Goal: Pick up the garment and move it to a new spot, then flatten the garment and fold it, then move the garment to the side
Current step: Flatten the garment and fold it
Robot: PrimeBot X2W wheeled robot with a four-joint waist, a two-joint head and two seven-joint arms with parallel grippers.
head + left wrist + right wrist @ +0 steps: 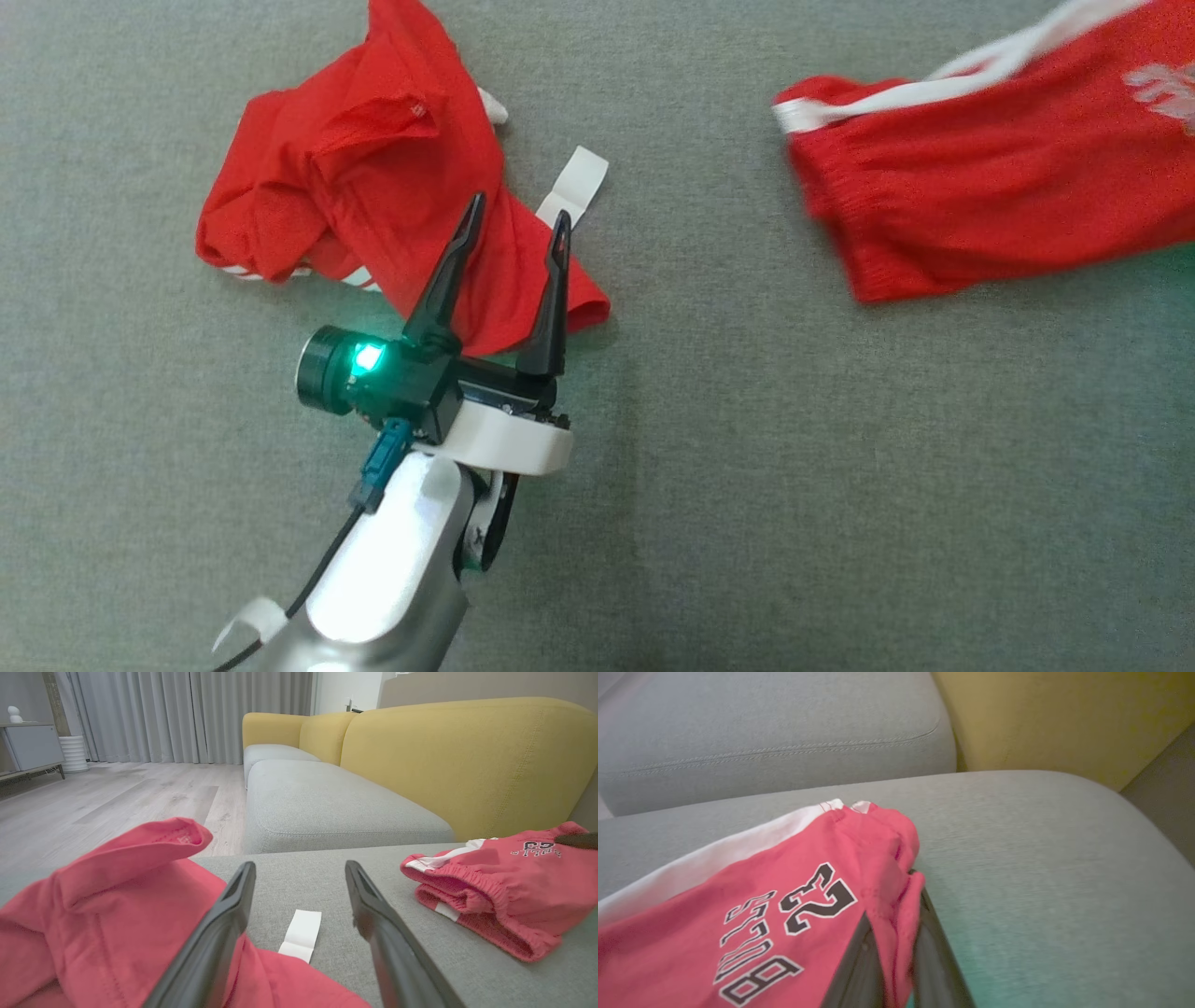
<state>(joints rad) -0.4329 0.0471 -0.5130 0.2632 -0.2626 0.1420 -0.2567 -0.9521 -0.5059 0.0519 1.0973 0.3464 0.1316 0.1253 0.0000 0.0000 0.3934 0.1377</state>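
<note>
Left gripper [520,207] hangs low over the grey cushion [747,467], jaws wide, nothing between them, its tips above the near edge of a crumpled red heap [373,159] on the cushion's left. A white strip [574,187] lies just beside that heap. Off right, the right gripper [906,891] is pinched tight on the hem of the shorts [990,196] near the far edge. Yellow backrest [467,756] behind.

The left gripper [300,865], with jaws wide apart, frames a white strip [301,935] on the grey sofa seat [467,980]. A crumpled red garment [107,914] lies at the left. Red shorts [495,896] lie well apart at the right.
</note>
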